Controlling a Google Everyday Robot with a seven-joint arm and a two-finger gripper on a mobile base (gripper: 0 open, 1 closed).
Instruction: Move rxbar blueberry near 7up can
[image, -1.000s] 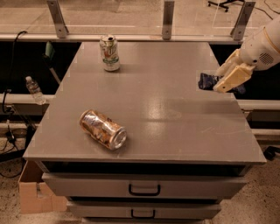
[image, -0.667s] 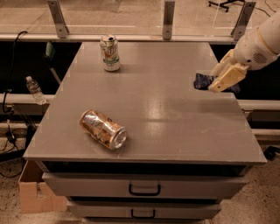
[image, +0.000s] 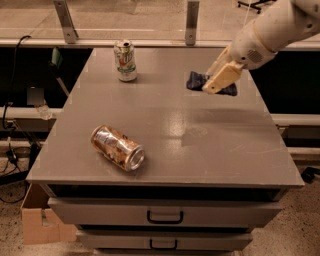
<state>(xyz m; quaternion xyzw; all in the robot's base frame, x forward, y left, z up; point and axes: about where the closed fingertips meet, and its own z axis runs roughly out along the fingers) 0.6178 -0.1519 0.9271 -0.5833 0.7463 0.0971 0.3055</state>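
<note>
End effector (image: 216, 83) is held over the far right of the desk (image: 200, 150), fingers clamped on the rxbar blueberry (image: 196, 80). Both have been shifted left, away from the right edge, within the last second. The 7up can (image: 125, 61) is stood upright at far left, well apart from the bar. More leftward carry is judged needed. An orange-gold can (image: 117, 148) is lying sideways near the front.
</note>
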